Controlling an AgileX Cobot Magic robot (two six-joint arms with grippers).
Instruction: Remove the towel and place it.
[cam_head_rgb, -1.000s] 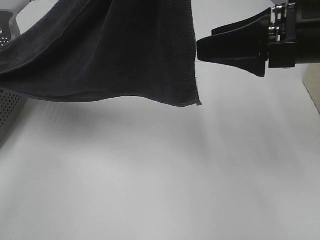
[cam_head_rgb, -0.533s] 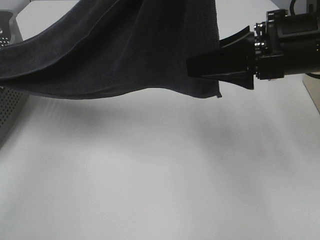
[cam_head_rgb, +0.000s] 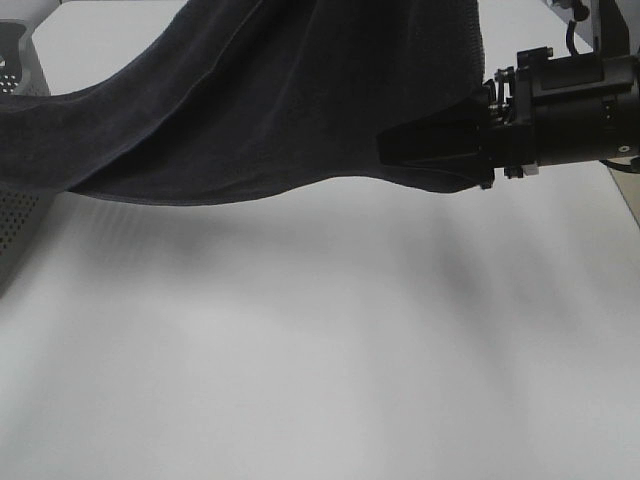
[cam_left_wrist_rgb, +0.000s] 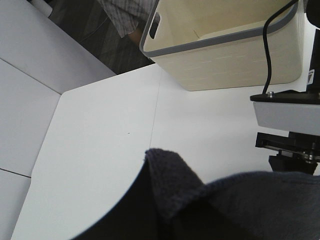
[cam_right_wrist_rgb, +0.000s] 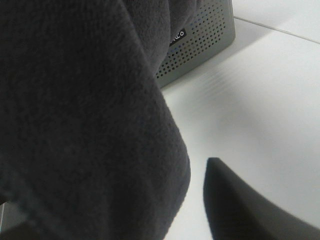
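I see the towel (cam_head_rgb: 270, 100) hanging above the white table (cam_head_rgb: 300, 350), its long axis running left to right and sagging in the middle. The right gripper (cam_head_rgb: 386, 150) overlaps its right edge, but I cannot tell its grip. The left gripper is shut, holding the cloth.

towel (cam_head_rgb: 270, 100) dark navy; table (cam_head_rgb: 300, 350) white; right pincer (cam_head_rgb: 385, 150) black; bin (cam_left_wrist_rgb: 225, 60) cream
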